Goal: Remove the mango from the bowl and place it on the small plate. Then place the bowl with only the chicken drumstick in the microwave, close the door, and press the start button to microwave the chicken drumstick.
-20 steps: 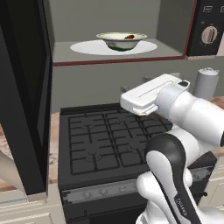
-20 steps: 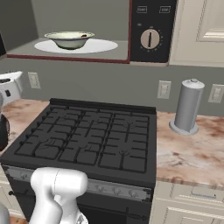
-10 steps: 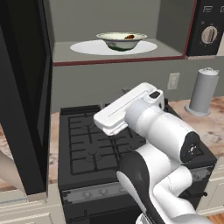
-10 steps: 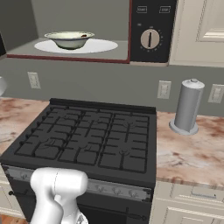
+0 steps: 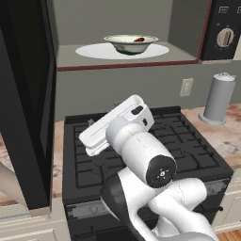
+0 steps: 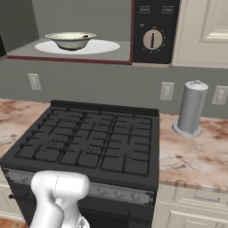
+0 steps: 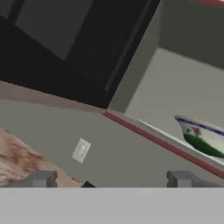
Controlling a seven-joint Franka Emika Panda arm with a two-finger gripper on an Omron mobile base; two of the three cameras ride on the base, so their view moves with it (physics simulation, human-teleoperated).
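The off-white bowl (image 5: 131,43) sits on the white turntable (image 5: 94,51) inside the open microwave (image 6: 153,26), with the reddish-brown chicken drumstick (image 5: 139,39) lying in it. The black door (image 5: 26,103) stands swung open at the left. My arm reaches over the stove, below the microwave, and its white hand (image 5: 115,123) points left towards the door. My gripper (image 7: 113,180) is open with nothing between its fingertips (image 7: 43,178). The hand view looks up at the door (image 7: 65,43) and the bowl (image 7: 203,133) at its right. The mango and the small plate are out of view.
A black gas stove (image 6: 89,138) lies under the microwave, with marbled counter (image 6: 196,156) on both sides. A grey paper towel holder (image 6: 191,109) stands on the right counter. The dial (image 6: 152,39) is on the right-hand control panel. Outlets (image 6: 167,91) dot the back wall.
My arm has swung from the right side of the stove to the left, bringing the hand nearer the open door. The gripper stays open. Bowl and door have not moved.
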